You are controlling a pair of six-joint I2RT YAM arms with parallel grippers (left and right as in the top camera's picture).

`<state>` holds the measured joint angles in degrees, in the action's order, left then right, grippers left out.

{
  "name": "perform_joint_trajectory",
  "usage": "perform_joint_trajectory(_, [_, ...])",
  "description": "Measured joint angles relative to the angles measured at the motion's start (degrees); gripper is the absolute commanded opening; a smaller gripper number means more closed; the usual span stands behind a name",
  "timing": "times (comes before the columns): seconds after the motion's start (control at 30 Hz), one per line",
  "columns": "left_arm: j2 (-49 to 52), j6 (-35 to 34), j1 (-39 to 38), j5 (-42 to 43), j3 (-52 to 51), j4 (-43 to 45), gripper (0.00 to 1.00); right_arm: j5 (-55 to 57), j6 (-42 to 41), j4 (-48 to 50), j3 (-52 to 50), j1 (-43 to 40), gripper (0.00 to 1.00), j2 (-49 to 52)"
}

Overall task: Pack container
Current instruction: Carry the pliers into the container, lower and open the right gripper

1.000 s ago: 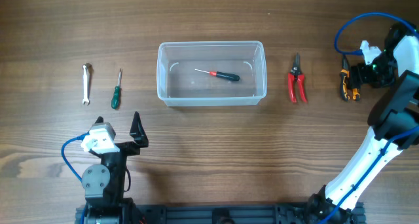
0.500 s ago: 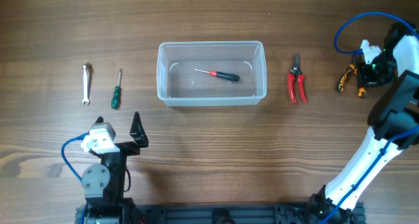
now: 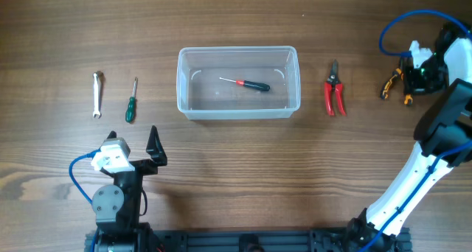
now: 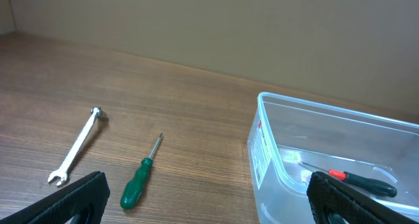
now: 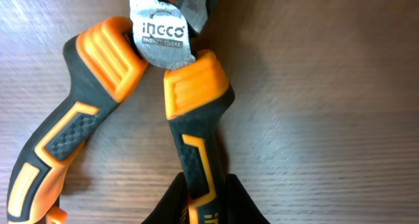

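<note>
The clear plastic container (image 3: 186, 97) stands mid-table, holding a red-and-black screwdriver (image 3: 251, 84). At the far right, orange-and-black pliers (image 3: 389, 85) have their handles spread, and my right gripper (image 3: 407, 86) is shut on one handle. In the right wrist view both fingers (image 5: 245, 201) clamp the right-hand handle of the pliers (image 5: 196, 106). My left gripper (image 3: 133, 143) hangs open near the front left, holding nothing. The left wrist view shows its gripper (image 4: 209, 207) spread wide before the container (image 4: 262, 142).
A silver wrench (image 3: 96, 93) and a green screwdriver (image 3: 131, 101) lie left of the container. Red pruning shears (image 3: 335, 90) lie between the container and the pliers. The left wrist view shows the wrench (image 4: 77, 145), the green screwdriver (image 4: 139, 185) and the red-and-black screwdriver (image 4: 360, 181).
My right gripper has shut on one handle of the pliers. The pliers have swung and their handles have spread apart. The left arm has not moved.
</note>
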<state>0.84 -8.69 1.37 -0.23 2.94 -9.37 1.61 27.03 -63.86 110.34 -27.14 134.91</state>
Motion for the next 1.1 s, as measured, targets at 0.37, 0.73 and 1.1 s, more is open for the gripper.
perform_joint_trajectory(0.37, [0.0, 0.0, 0.0, 0.0, 0.0, -0.02, 1.0, -4.98, 0.83, -7.52, 20.02, 9.49, 0.04, -9.9])
perform_joint_trajectory(0.73, [0.0, 0.02, 0.0, 0.0, 0.0, 0.0, 1.0, -7.54, 10.93, -14.84, 22.97, 38.18, 0.04, -27.52])
perform_joint_trajectory(1.1, [0.0, 0.02, 0.0, 0.0, 0.0, 0.0, 1.0, -9.29, 15.74, -15.04, 19.21, 51.43, 0.04, -25.99])
